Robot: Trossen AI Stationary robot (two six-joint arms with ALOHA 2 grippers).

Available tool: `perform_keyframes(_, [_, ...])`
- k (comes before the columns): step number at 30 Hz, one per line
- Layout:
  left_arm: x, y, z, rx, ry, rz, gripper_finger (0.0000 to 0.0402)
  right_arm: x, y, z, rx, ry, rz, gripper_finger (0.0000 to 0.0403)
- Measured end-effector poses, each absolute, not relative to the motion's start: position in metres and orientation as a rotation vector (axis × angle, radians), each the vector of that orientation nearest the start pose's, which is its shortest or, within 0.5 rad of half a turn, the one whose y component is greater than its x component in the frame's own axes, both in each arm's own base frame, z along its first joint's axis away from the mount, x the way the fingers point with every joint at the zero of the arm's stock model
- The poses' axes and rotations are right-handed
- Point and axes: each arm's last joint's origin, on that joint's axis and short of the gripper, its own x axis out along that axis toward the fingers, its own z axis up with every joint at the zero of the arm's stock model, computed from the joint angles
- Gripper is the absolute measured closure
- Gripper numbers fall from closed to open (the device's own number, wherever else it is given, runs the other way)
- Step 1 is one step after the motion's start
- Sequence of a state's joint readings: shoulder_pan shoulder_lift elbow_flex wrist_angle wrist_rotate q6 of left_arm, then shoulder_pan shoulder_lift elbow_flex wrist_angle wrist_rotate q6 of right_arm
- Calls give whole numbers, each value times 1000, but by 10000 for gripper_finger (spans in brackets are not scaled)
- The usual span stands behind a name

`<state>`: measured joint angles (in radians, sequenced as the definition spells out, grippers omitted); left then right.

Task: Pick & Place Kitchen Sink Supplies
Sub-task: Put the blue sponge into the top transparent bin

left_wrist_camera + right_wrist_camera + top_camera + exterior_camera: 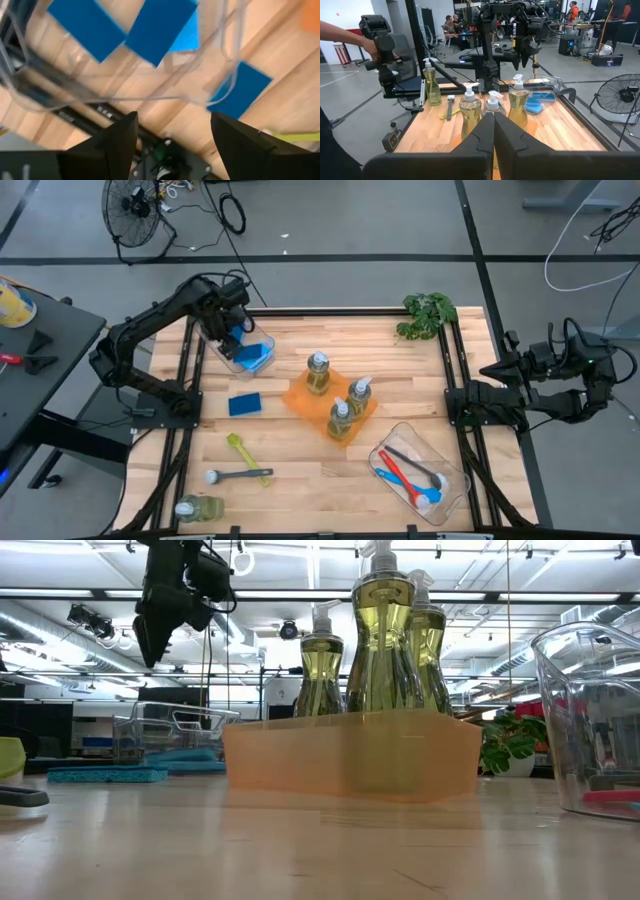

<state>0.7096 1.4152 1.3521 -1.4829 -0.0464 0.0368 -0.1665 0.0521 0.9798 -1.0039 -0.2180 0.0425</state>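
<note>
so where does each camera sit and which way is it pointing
High: overhead, straight down; left gripper over sponge bin, right arm parked off the table's right side.
Low: table height, across to soap bottles.
Left wrist: above bin, own open fingers.
Right wrist: own shut gripper.
Low and right wrist views share the bottles.

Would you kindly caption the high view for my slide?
Left claw open above clear plastic bin of blue rectangular sponges; three yellowish soap pump bottles on orange tray.
</note>
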Motion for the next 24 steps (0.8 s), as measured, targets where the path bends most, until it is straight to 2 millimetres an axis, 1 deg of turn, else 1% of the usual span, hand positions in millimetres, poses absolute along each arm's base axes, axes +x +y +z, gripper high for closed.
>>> perform_keyframes(4, [179,145,318,-461,1411,533,144,-47,14,342,57,76,50,389])
perform_keyframes(10, [189,134,330,-416,1235,453,153,-47,14,342,57,76,50,389])
perform_keyframes(13, [195,128,334,-399,1180,418,153,-47,14,342,57,76,50,389])
perform_keyframes(21, [215,108,336,-323,1115,341,154,-47,14,342,57,76,50,389])
perform_keyframes(24, [220,94,328,-277,1100,290,154,-47,14,342,57,76,50,389])
